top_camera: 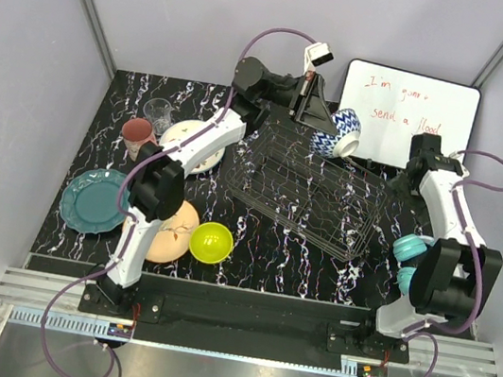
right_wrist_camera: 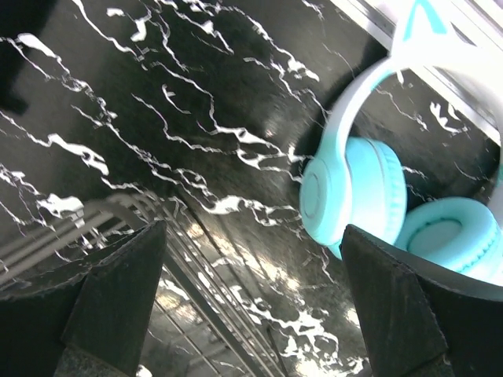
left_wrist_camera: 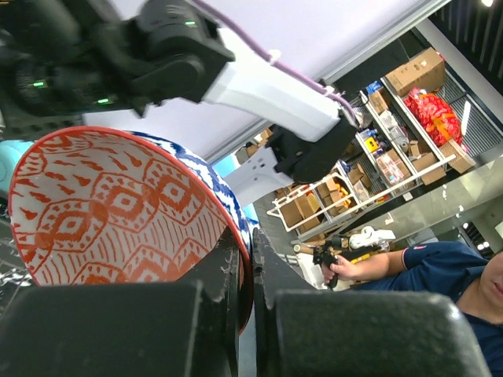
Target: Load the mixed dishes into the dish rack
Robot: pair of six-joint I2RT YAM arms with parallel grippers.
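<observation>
Black marbled tabletop (top_camera: 254, 232): one, veined in white, carrying every dish but one.
Dark wire dish rack (top_camera: 313, 193): one rectangular open basket at the middle of the tabletop. Its long axis runs left to right in the top view, with the right end nearer the arm bases.
White rectangular whiteboard (top_camera: 407, 113): one, with red handwriting, standing at the far right behind the rack.
Plates: three, all lying flat on the tabletop left of the rack. The round teal plate (top_camera: 91, 201) is farthest left. The round peach plate (top_camera: 176, 239) is just right of it, partly under the left arm. The white plate with red marks (top_camera: 179, 131) lies farther back, also partly covered by that arm.
Left tool (left_wrist_camera: 250, 267): fingers pinched on the rim of the red-and-white patterned bowl (left_wrist_camera: 118, 212), one inside and one outside.
Right tool (right_wrist_camera: 251, 306): fingers spread wide apart and holding nothing, hanging over the tabletop by the rack's right end.
Bowls: two. The patterned one, blue and white on its outside, is held in the air over the rack's far edge. It is tipped on its side with its mouth toward the left of the top view. The round lime-green bowl (top_camera: 211, 242) sits mouth up, just beside the peach plate's right edge.
Aqua headphones (right_wrist_camera: 354, 196): one pair, on the tabletop beside the right arm.
Pink mug (top_camera: 137, 135): one, upright, just left of the white plate.
Clear glass (top_camera: 158, 113): one, upright, just behind the mug.
</observation>
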